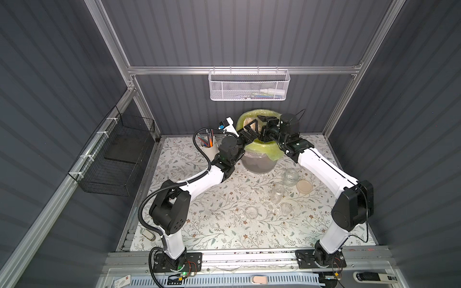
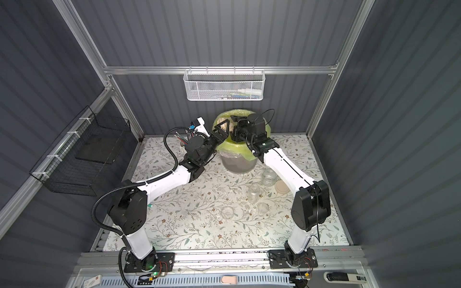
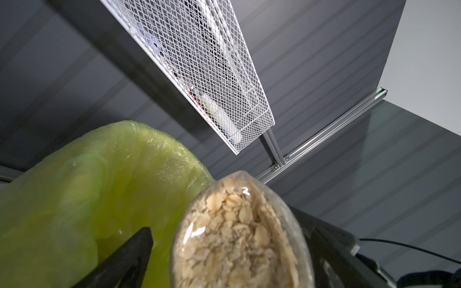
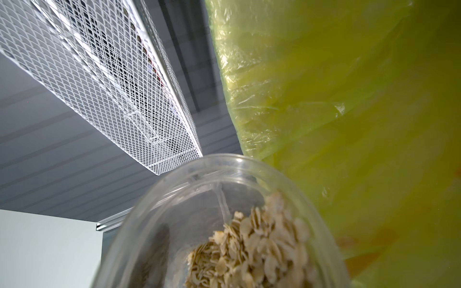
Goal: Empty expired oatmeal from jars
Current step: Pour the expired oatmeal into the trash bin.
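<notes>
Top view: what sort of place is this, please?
Probably a robot test booth, not a real kitchen: grey panel walls on a metal frame, two robot arms bolted to a rail, and a flowered table cover with glass jars.

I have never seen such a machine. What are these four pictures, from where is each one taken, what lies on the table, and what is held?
This is a robot with two white-and-black arms, each ending in a two-finger gripper. Two pictures look down on the whole scene from a camera overhead; the other two come from small cameras on the wrists. Both arms reach over a grey bin lined with a yellow-green bag. The right gripper holds a clear glass jar of pale oatmeal flakes above it; the left gripper stands open close to that jar. On the flower-patterned table are a squat wide glass jar, a taller glass jar, a round beige lid and a white mug of pencils.
</notes>
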Robot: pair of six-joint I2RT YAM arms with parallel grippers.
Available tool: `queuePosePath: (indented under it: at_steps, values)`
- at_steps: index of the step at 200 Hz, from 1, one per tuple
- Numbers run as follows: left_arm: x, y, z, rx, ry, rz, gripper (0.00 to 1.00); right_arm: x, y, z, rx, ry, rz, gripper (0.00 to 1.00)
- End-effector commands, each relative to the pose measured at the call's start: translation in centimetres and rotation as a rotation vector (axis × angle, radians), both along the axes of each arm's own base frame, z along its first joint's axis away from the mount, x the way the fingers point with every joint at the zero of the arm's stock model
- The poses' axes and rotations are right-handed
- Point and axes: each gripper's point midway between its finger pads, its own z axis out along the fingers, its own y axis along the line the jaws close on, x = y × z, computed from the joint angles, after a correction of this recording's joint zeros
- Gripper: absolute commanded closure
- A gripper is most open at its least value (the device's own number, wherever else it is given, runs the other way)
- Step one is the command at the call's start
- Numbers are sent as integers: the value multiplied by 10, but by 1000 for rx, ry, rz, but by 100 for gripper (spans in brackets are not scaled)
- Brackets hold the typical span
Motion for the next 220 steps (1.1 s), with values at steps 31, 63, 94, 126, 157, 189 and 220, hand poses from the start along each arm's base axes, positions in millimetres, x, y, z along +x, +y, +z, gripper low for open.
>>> queuePosePath:
  at_steps: [31,63,94,126,157,189,220]
  values:
    - [2,-10,9,-11,-20,2,3,0,3,23,58,-62,7,50]
    - [3,-8,23,-25,-44,25,3,-4,3,23,69,-49,7,50]
    - [9,-10,26,-25,-54,41,6,-3,7,16,107,-24,16,50]
    - [14,-13,26,-27,-54,47,11,-6,2,14,116,-23,-1,50]
    - [18,-11,17,-40,-26,69,21,-6,0,15,120,-29,-2,50]
    - [23,-14,13,-64,14,65,32,-4,2,16,131,-33,-2,50]
    - [22,-15,15,-56,30,64,39,-3,3,22,135,-45,3,50]
